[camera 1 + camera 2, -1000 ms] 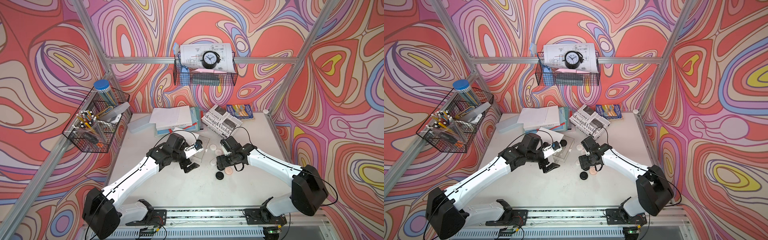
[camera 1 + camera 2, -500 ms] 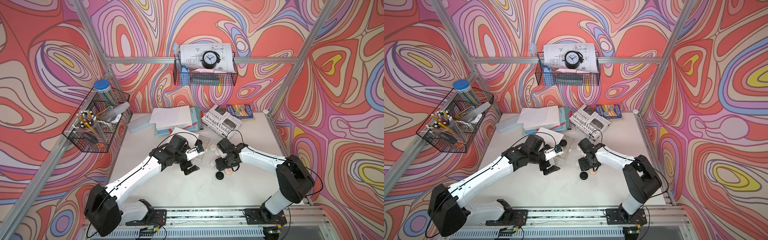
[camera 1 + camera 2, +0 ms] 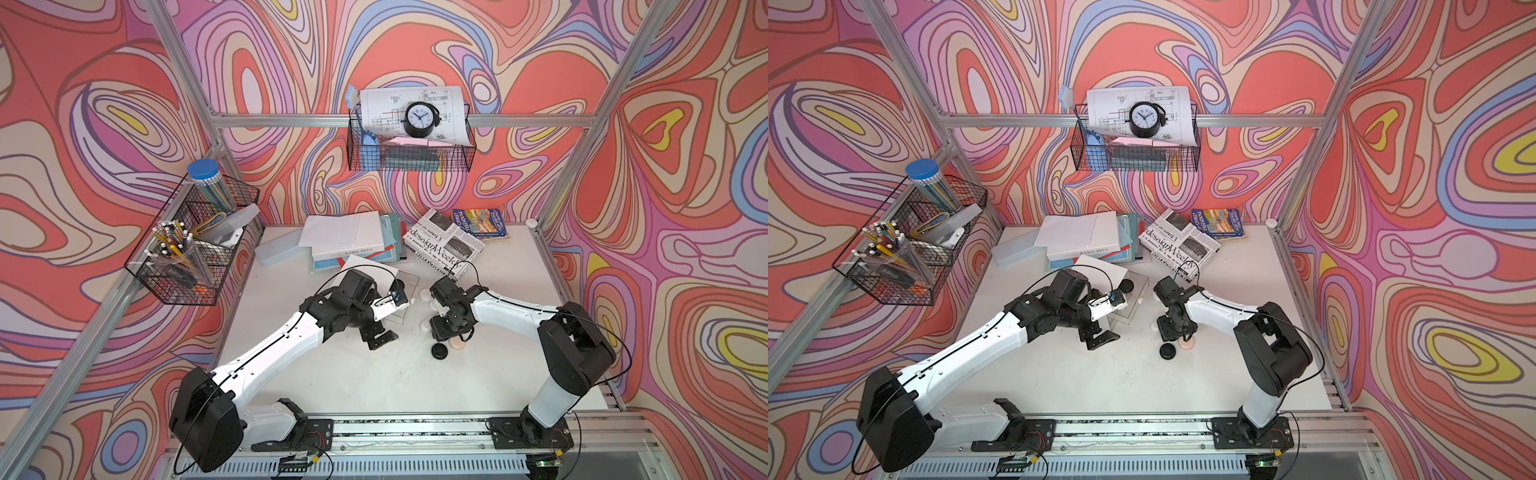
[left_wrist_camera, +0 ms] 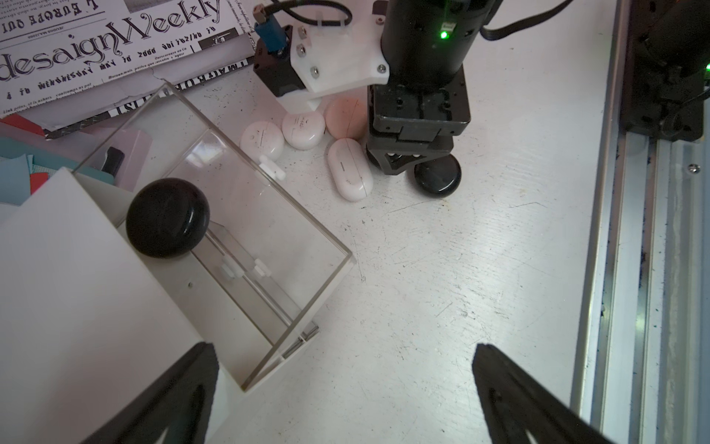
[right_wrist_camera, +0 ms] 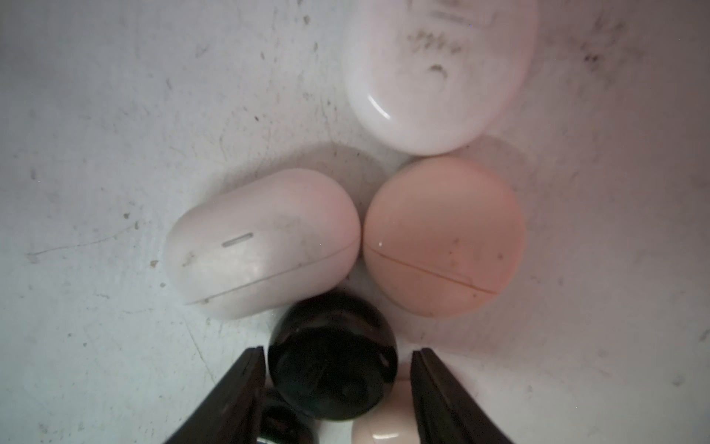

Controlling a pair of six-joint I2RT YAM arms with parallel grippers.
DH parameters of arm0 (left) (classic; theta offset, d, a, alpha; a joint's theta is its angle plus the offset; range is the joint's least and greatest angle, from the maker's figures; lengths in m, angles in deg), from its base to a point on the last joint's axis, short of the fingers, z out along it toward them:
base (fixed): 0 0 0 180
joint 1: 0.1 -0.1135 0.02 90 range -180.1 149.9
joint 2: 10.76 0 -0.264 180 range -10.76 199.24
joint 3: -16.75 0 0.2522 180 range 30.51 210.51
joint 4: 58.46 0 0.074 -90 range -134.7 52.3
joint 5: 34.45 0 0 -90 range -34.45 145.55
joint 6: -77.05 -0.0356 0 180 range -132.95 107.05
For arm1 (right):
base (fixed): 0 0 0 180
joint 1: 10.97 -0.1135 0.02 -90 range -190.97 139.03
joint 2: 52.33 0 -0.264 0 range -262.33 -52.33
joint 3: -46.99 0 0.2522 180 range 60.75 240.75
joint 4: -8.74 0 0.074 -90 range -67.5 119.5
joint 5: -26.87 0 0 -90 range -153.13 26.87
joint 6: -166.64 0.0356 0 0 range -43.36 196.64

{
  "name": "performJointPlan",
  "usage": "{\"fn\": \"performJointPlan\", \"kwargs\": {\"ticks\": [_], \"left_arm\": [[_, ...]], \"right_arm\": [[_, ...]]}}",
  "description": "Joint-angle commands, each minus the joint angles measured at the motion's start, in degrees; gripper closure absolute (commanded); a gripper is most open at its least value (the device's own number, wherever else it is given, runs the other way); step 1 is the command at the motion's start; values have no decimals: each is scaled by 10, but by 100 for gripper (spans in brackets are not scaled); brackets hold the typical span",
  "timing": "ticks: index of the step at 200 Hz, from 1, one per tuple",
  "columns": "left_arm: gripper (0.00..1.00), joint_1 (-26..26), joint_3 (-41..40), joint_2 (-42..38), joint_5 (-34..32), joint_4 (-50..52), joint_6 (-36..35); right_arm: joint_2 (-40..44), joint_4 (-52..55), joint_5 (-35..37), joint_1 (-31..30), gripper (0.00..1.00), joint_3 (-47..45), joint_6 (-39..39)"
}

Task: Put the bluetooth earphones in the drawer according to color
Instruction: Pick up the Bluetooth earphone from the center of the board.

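The drawer point(image 4: 246, 246) of the small white cabinet point(image 4: 77, 307) is pulled out, with one black earphone case point(image 4: 168, 217) inside. My left gripper point(image 4: 345, 384) hangs open over bare table beside it. On the table lie white cases point(image 4: 262, 140) point(image 4: 303, 128) point(image 4: 350, 169), a beige-pink one point(image 4: 345, 117) and a black one point(image 4: 438, 178). My right gripper point(image 5: 338, 351) is down among them, its jaws either side of another black case point(image 5: 332, 369). One finger touches it and a narrow gap shows at the other. In a top view the right gripper point(image 3: 446, 332) hides that case.
A folded newspaper point(image 3: 444, 249), a stack of books and papers point(image 3: 345, 241), a frosted pencil box point(image 3: 278, 249) and a blue book point(image 3: 480, 222) line the back of the table. Wire baskets hang on the walls. The arms' rail point(image 4: 653, 230) runs along the front edge.
My right gripper has settled lower into the cluster of cases and its jaws have narrowed around a black case. The left arm has barely moved and stays open.
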State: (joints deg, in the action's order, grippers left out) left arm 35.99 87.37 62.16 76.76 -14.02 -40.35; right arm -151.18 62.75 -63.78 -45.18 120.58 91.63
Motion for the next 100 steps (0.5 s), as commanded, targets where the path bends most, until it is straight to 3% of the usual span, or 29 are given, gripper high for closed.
{"fn": "performJointPlan", "kwargs": {"ticks": [1, 45, 100], "left_arm": [[1, 3, 7, -2, -5, 1, 6], [2, 3, 4, -8, -5, -8, 10], [2, 3, 12, 2, -19, -4, 17]], "right_arm": [[-14, -6, -6, -4, 41, 11, -4], [-17, -12, -7, -4, 41, 12, -1], [-23, -11, -15, -4, 52, 14, -1]]}}
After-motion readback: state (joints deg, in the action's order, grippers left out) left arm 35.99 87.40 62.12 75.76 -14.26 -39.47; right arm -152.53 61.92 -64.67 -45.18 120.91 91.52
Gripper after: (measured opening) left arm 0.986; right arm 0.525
